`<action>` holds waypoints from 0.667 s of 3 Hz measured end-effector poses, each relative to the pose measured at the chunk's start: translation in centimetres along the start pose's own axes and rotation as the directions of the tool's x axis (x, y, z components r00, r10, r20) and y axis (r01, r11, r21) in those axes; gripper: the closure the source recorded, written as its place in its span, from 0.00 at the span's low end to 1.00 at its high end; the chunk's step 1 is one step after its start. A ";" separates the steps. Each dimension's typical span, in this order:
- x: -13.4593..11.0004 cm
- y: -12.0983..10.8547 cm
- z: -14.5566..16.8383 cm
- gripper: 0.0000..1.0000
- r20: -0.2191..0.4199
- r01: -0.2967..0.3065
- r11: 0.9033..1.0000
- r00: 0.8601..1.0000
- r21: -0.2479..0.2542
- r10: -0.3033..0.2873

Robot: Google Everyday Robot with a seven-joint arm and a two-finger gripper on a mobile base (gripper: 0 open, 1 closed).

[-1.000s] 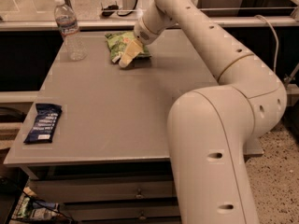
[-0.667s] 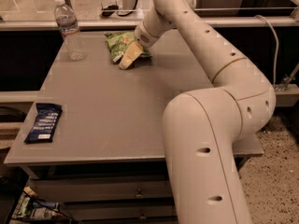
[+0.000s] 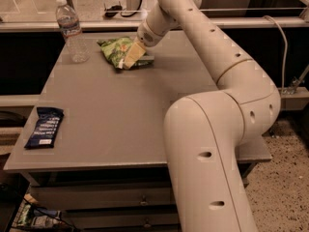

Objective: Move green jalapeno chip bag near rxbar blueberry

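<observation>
The pincer [image 3: 131,58] sits at the far side of the desk [image 3: 111,120], about 12 o'clock from the desk's middle, its pale yellowish tip pressed down onto the green jalapeno chip bag [image 3: 112,50]. Whether it is apart or clamped on the bag cannot be told from this angle. The bag lies flat and crinkled, mostly showing at the 9 o'clock side of the pincer, with a thin dark edge sticking out at 3 o'clock. A clear water bottle [image 3: 71,30] stands upright at 9 o'clock from the bag, near it but not touching. The rxbar blueberry [image 3: 45,127] lies flat at the desk's left edge, at roughly 8 o'clock from the desk's middle and 7 o'clock from the bag, well apart from it. The white arm [image 3: 217,62] rises from 5 o'clock and bends over the desk's right side to reach the bag
</observation>
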State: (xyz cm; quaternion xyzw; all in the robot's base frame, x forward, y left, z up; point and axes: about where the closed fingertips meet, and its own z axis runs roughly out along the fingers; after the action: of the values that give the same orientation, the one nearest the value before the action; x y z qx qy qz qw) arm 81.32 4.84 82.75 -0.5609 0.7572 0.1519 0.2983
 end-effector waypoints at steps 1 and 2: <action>-0.3 0.0 -0.3 0.87 0.000 0.000 1.000 1.000 0.000 0.000; -0.6 -0.1 -0.8 1.00 0.000 0.000 1.000 1.000 0.000 0.000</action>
State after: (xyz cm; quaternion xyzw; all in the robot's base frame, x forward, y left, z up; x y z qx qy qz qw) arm 81.30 4.84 83.75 -0.5610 0.7571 0.1519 0.2983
